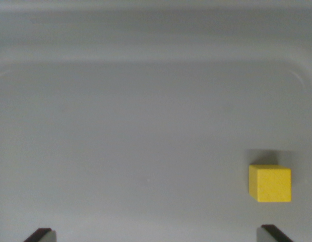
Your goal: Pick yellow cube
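A small yellow cube (269, 183) rests on the floor of a pale grey tray, low at the wrist view's right. Only the two dark fingertips (41, 235) of my gripper (157, 235) show, one at each bottom corner of the picture. They stand far apart, so the gripper is open with nothing between them. The cube lies just above the right fingertip (274, 234), roughly in line with it and apart from it, not centred between the two.
The grey tray floor (145, 141) fills the view. Its raised back wall (156, 35) with rounded corners runs across the top.
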Motion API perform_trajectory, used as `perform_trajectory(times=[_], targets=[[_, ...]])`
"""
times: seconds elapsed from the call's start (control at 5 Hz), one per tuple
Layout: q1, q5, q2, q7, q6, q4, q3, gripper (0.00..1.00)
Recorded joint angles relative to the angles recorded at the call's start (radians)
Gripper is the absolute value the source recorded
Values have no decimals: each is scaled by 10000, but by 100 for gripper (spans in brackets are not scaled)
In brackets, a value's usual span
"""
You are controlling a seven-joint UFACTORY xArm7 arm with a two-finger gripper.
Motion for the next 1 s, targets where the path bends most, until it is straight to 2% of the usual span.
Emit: perform_trajectory(times=[0.2,0.4,0.6,0.8,1.0], targets=[[0,0,0,0,0,0,0,0],[-96,75,196,-222,-348,-194,-56,0],[-96,75,196,-222,-348,-194,-56,0],[-201,157,413,-468,-732,-407,-118,0],[-201,157,413,-468,-732,-407,-118,0]])
